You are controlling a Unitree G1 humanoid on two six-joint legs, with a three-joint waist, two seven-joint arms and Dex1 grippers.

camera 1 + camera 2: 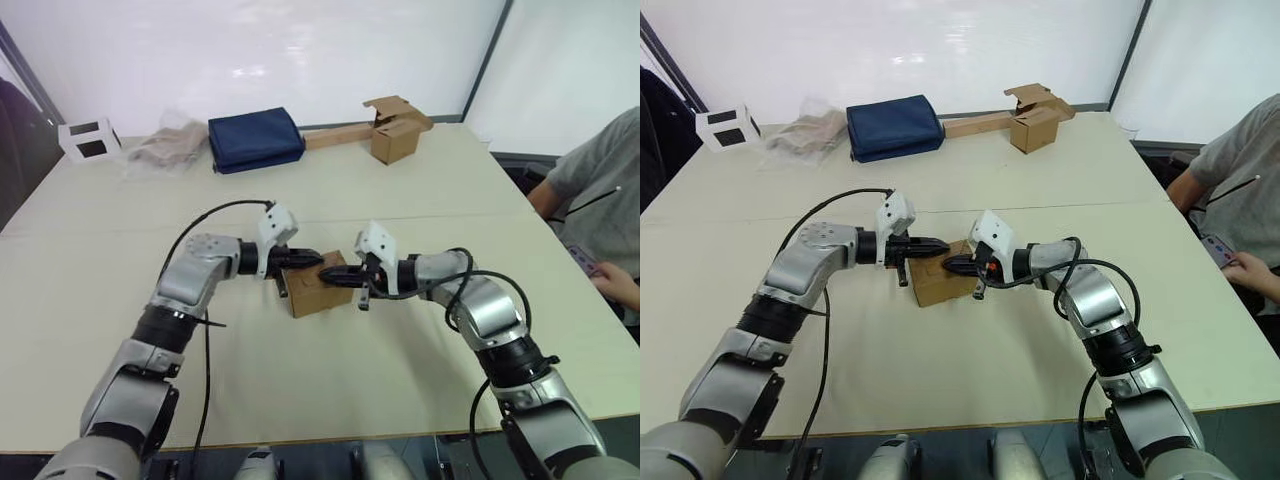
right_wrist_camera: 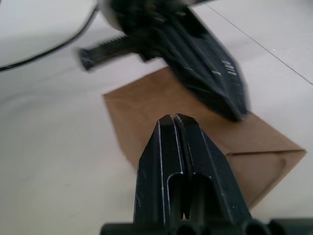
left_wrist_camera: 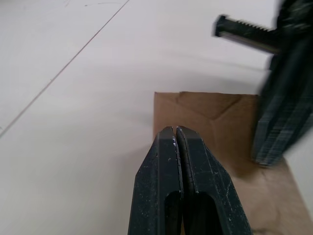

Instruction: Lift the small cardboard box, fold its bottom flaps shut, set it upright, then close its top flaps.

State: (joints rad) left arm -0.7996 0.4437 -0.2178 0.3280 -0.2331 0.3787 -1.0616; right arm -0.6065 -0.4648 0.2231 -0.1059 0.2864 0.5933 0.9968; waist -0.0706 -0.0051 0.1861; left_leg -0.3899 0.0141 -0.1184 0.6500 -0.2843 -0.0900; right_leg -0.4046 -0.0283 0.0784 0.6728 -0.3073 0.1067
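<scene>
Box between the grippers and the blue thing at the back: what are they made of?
Small cardboard box: plain brown cardboard, matte, with creases and a fold line showing on its top face in the wrist views. Blue bag: looks like woven fabric, dull navy, with soft rounded edges and slight sagging; a padded case is possible, I can't tell.

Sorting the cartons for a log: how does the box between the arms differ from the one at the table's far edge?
The small cardboard box lies near with flaps closed flat; the far box has flaps raised open. The far box joins a long cardboard strip; the small cardboard box stands alone. Both are plain brown.
</scene>
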